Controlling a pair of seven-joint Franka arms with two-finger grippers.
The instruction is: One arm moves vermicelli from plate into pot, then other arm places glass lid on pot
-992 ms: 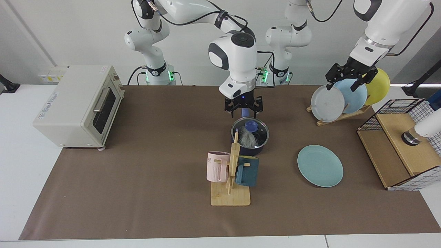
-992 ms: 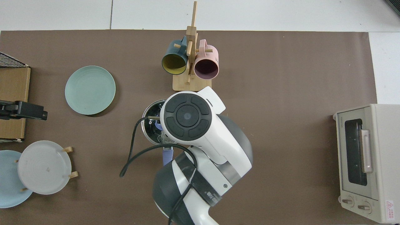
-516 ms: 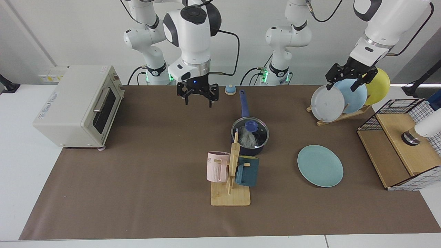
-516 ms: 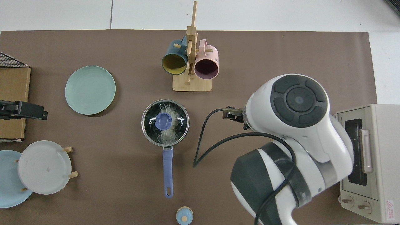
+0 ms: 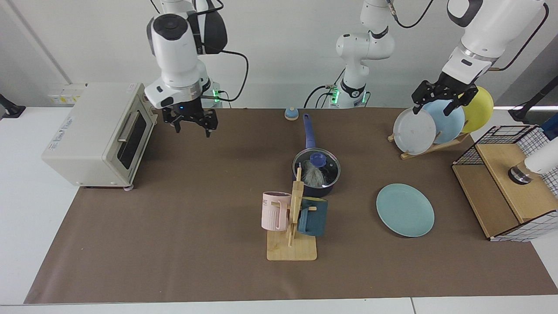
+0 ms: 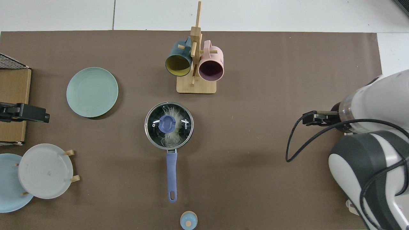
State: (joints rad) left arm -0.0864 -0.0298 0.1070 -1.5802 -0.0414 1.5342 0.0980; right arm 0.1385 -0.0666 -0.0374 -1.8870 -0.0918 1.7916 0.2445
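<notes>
Sitting on the pot (image 5: 317, 185), the glass lid (image 5: 317, 168) covered the soft, light vermicelli (image 5: 311, 173). Glass breaks; its knob (image 6: 166, 124) looked best to hold. The right gripper (image 5: 190, 124) and left gripper (image 5: 440, 98) hung open, empty, far away.

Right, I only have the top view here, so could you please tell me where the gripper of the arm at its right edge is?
Observer: That is the right gripper. It hangs open and empty beside the toaster oven.
Operator: Thank you. And the other gripper?
Observer: The left gripper hovers open above the plate rack, holding nothing.
Operator: Is anything in that rack outside my frame?
Observer: Yes, a yellow plate stands behind the blue plate.
</notes>
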